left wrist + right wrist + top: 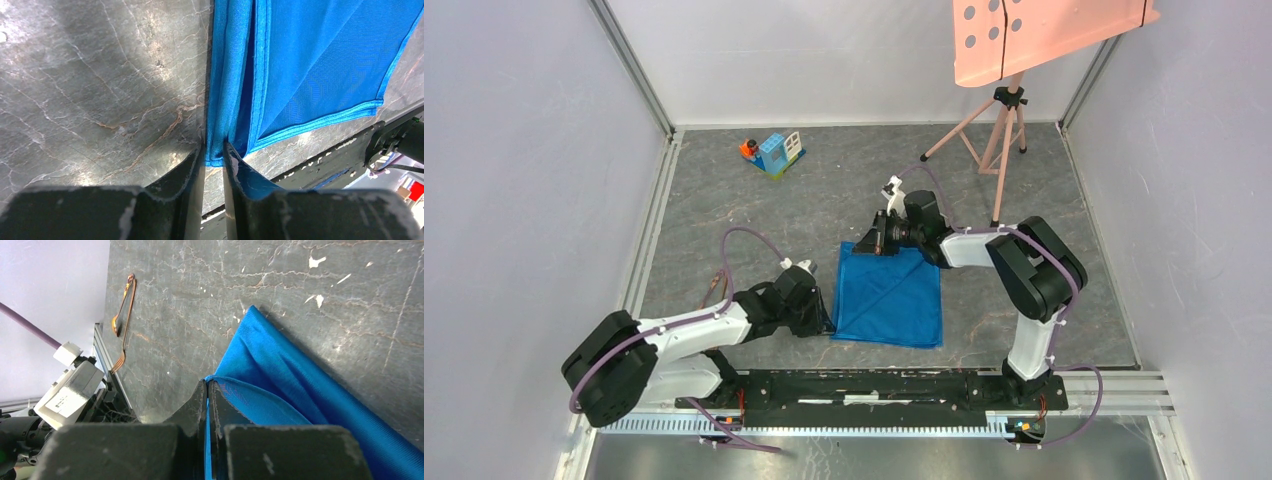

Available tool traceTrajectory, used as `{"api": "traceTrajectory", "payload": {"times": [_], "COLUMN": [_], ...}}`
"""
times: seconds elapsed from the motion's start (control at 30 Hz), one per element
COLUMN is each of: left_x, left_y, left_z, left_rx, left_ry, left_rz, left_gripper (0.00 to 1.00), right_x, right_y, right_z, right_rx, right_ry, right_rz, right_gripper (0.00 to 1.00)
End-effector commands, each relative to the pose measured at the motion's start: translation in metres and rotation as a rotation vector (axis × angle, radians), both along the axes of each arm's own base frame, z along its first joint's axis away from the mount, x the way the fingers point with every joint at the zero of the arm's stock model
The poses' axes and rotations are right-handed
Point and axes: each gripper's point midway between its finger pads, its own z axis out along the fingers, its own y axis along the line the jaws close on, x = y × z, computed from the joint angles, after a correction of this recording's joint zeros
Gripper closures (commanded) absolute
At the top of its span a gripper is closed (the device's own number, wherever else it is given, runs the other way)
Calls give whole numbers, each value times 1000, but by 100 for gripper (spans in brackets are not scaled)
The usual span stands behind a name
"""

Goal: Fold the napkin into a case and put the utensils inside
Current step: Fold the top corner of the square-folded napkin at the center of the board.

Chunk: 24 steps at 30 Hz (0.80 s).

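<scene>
I work on a grey, marble-veined counter boxed in by pale walls. At its far right, a pink tripod carries a pink dotted board; light falls evenly.

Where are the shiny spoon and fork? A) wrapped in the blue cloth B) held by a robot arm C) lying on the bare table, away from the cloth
C: the utensils lie on the grey table, apart from the napkin, with nothing holding them.
</scene>
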Motion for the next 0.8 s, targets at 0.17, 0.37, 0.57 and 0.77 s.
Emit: {"api": "traceTrajectory", "payload": {"times": [0.17, 0.37, 0.57, 0.77], "left_x": [-17, -17, -14, -6], "left_y": [26, 31, 29, 24], "left_z": [-24, -24, -17, 13], "left_rx": [92, 107, 110, 69], "left_ry": [66, 67, 60, 12], "left_rz": [29, 57, 61, 66], "left_gripper": [76, 77, 77, 67], "right_x": [25, 29, 30, 31], "right_y": [10, 12, 16, 17], "right_z": [15, 6, 4, 23], "right_rx": [70, 83, 96, 71], "right_ry": [-68, -46, -30, -70], "right_rz": [-6, 11, 34, 78], "right_gripper": [100, 100, 94, 56]}}
